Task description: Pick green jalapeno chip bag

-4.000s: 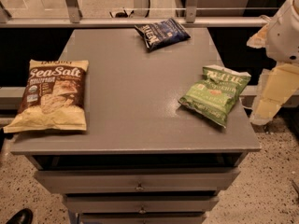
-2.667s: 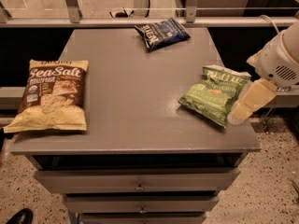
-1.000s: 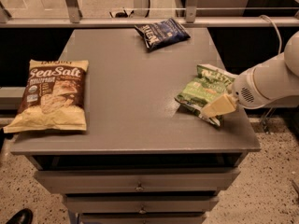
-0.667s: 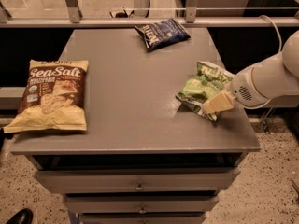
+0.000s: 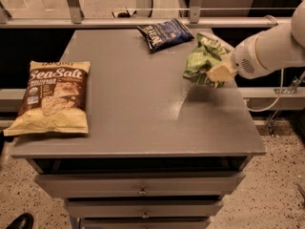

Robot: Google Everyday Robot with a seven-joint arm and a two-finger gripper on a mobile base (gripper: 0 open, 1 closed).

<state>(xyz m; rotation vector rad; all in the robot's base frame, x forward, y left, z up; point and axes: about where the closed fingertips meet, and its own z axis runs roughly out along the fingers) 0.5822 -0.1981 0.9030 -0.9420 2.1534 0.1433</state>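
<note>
The green jalapeno chip bag (image 5: 204, 61) is crumpled and held in the air above the right side of the grey table (image 5: 138, 109), its shadow on the tabletop below it. My gripper (image 5: 218, 73) comes in from the right on a white arm and is shut on the bag's lower right edge, with one cream finger (image 5: 220, 72) showing in front of it.
A small dark blue bag (image 5: 165, 33) lies at the table's far edge, just left of the lifted bag. A large brown-and-cream "Sea Salt" bag (image 5: 53, 97) lies at the left edge. Drawers (image 5: 140, 191) sit under the tabletop. A railing runs behind.
The gripper closed on the green bag where it lay on the table and has lifted it up and toward the far side; the bag is now off the surface.
</note>
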